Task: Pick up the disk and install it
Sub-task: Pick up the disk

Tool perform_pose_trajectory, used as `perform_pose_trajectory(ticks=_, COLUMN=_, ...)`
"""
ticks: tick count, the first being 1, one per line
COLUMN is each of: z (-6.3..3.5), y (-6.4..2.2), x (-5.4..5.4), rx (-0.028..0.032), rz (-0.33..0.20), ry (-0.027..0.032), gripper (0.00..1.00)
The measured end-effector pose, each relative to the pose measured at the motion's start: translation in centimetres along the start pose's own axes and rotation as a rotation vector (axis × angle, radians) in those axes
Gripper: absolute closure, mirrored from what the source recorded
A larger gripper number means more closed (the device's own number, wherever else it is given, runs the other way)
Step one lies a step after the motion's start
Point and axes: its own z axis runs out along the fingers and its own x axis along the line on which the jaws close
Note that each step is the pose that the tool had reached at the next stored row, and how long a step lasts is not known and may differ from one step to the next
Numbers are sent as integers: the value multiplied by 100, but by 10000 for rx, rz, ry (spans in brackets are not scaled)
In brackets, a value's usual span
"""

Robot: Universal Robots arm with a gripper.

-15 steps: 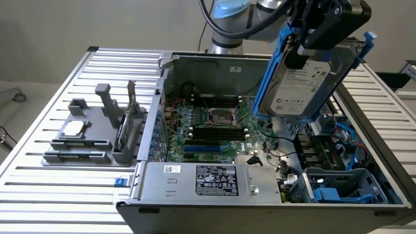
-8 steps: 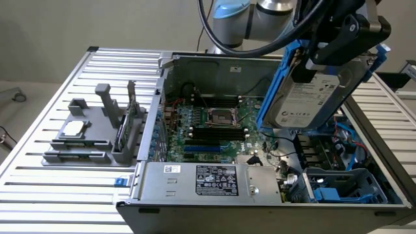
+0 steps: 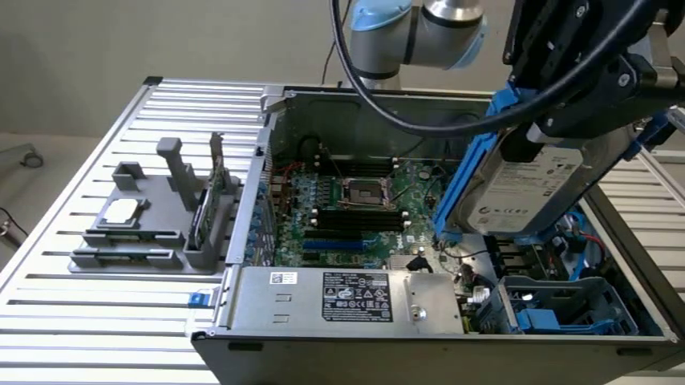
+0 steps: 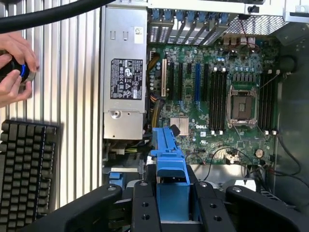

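The disk point(image 3: 532, 191), a silver-grey drive with a white label in a blue plastic carrier, hangs tilted in the air over the exterior view's right part of the open computer case point(image 3: 321, 104). My gripper point(image 3: 551, 132) is shut on its upper end, black fingers on either side. In the wrist view the blue carrier point(image 4: 168, 154) sticks out between my gripper's point(image 4: 171, 212) black fingers point(image 4: 145, 208), pointing over the motherboard point(image 4: 217, 96).
A grey power supply box point(image 3: 342, 297) with a black-and-white sticker fills the case's near side. A blue drive cage point(image 3: 562, 309) sits beside it. A grey fixture point(image 3: 150, 224) holds a small chip. A person's hands point(image 4: 14, 67) and a keyboard point(image 4: 24, 169) lie outside the case.
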Motion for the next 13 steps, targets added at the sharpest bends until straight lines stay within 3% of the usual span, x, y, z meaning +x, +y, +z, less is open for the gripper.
perform_pose_trajectory(ticks=8, z=-3, y=-158, x=206, rx=0, rz=-1, ry=-28, gripper=67)
perform_pose_trajectory(ticks=13, z=-9, y=-364, x=273, rx=0, rz=-2, ry=-36, gripper=67)
